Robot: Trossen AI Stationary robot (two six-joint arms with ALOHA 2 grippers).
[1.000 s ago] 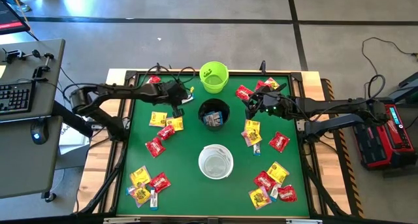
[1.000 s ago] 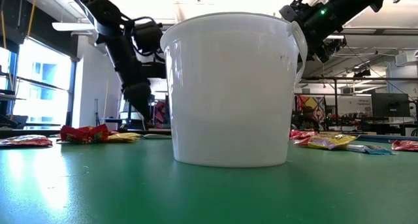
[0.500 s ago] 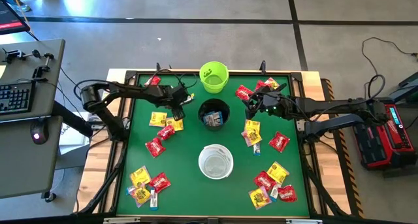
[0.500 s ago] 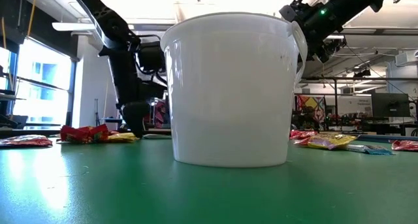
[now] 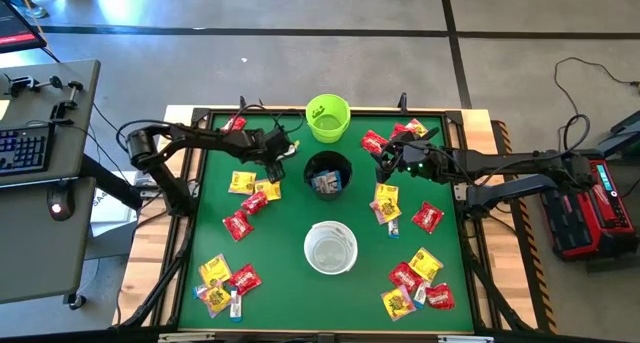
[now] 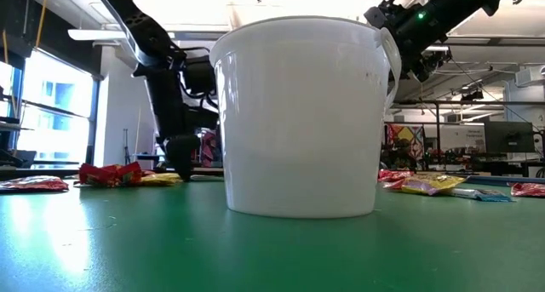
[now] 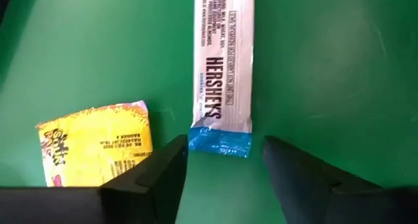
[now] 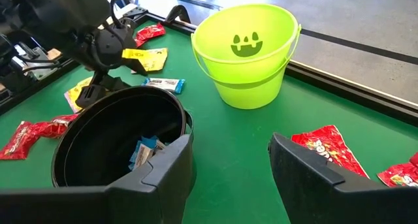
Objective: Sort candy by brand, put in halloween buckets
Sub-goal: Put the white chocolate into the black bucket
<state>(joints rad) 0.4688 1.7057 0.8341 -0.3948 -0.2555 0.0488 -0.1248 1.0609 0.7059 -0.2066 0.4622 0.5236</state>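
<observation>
My left gripper [image 7: 225, 175] is open and points down at the green table. A blue-and-white candy bar [image 7: 222, 61] lies flat there, its blue end [image 7: 220, 140] between the two fingertips and apart from them. In the high view this gripper [image 5: 274, 166] is left of the black bucket [image 5: 327, 175], which holds blue-and-white packets [image 8: 145, 151]. A yellow packet [image 7: 98, 142] lies beside the bar. The lime green bucket [image 5: 327, 118] stands behind the black one and the white bucket [image 5: 330, 248] in front. My right gripper [image 8: 228, 172] hovers open, right of the black bucket.
Red and yellow packets lie in clusters at left [image 5: 245, 203], near left [image 5: 225, 281], right [image 5: 400, 203], near right [image 5: 415, 283] and far right [image 5: 395, 138]. The table has a raised black frame [image 5: 192, 213]. In the low view the white bucket [image 6: 302, 113] blocks the middle.
My left gripper has come down toward the table, close over the candy beside the black bucket, and its arm has folded lower. The right arm and the buckets have kept still.
</observation>
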